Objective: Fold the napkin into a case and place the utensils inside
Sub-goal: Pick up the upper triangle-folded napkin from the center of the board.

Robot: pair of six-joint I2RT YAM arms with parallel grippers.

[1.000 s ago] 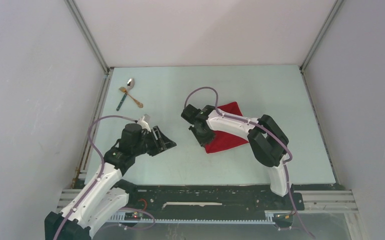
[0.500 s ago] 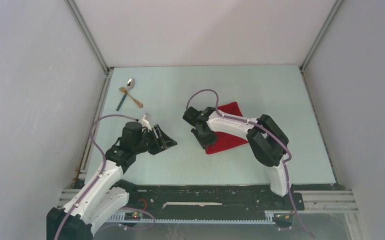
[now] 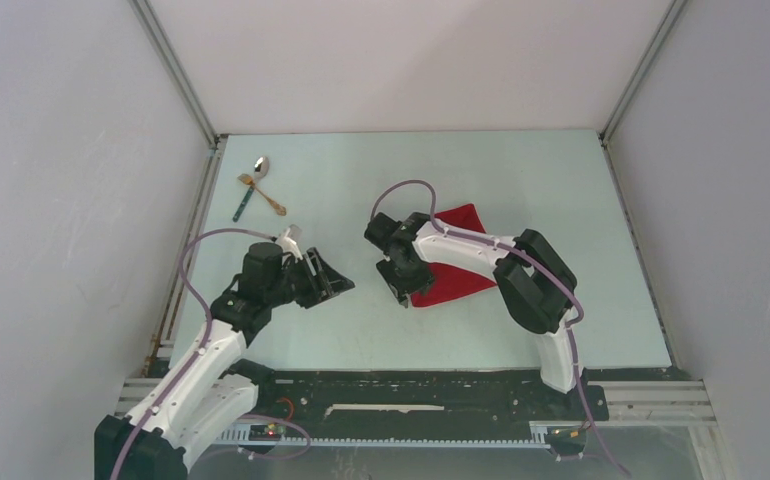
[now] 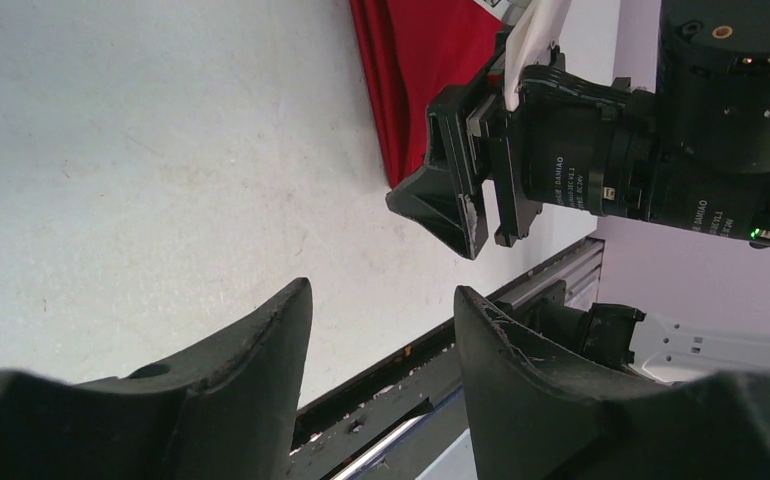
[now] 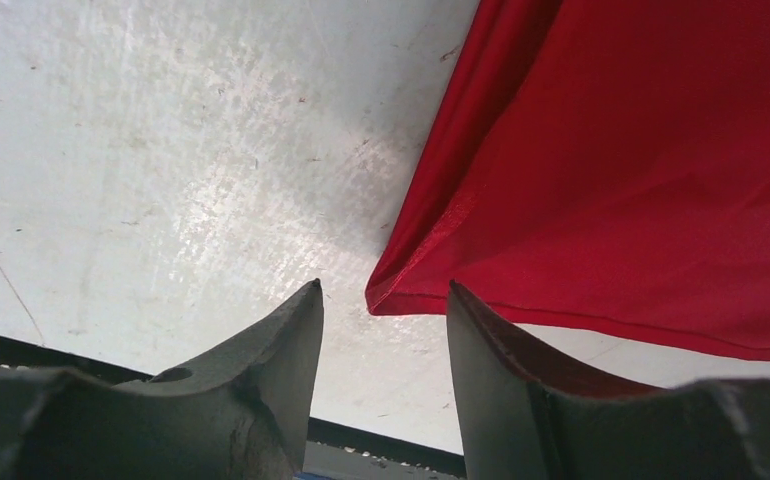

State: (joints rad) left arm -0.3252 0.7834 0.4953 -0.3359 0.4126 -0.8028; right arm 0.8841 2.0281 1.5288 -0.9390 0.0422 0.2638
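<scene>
The red napkin (image 3: 453, 262) lies flat on the table's right half, partly under my right arm. It also shows in the right wrist view (image 5: 641, 170) and the left wrist view (image 4: 416, 70). My right gripper (image 3: 398, 290) is open and empty, hovering at the napkin's near-left corner, which shows just beyond the fingertips in the right wrist view (image 5: 386, 290). My left gripper (image 3: 341, 285) is open and empty over bare table, left of the napkin. The utensils lie together at the far left: teal-handled silver spoon (image 3: 260, 166), gold fork (image 3: 263, 195).
White walls with metal corner posts enclose the table (image 3: 521, 180). A black rail (image 3: 431, 390) runs along the near edge by the arm bases. The right arm's wrist (image 4: 601, 150) fills the right of the left wrist view.
My right gripper has shifted slightly towards the near side, over the napkin's near-left corner. My left arm has barely moved.
</scene>
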